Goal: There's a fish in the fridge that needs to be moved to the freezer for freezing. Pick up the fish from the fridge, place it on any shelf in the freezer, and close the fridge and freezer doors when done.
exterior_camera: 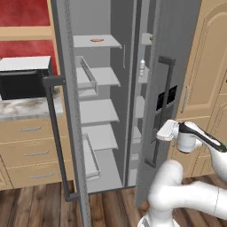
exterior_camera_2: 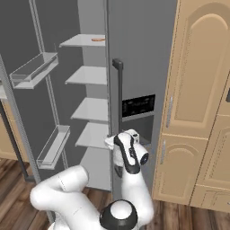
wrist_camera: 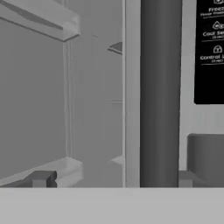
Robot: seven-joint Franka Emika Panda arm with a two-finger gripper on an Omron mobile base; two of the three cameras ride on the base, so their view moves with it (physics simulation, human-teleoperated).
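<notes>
A small orange fish (exterior_camera: 96, 40) (exterior_camera_2: 97, 39) lies on the top shelf of the left compartment, whose door (exterior_camera: 66, 111) stands wide open. The right door (exterior_camera: 166, 88), with its black control panel (exterior_camera_2: 138, 105) (wrist_camera: 210, 52), is ajar. My gripper (exterior_camera: 157, 134) (exterior_camera_2: 110, 142) (wrist_camera: 113, 180) hovers at mid height just in front of that door's dark vertical handle (wrist_camera: 159, 92) (exterior_camera: 165, 102). It is open and holds nothing. In the hand view the handle stands ahead, between the two fingertips (wrist_camera: 41, 179) and closer to the right one.
A black microwave (exterior_camera: 24, 77) sits on the marble counter (exterior_camera: 22, 111) to the left, above wooden drawers. Tall wooden cabinets (exterior_camera_2: 197, 90) stand right of the fridge. A bottle (exterior_camera: 142, 66) stands on a shelf behind the ajar door. Bins line the open left door.
</notes>
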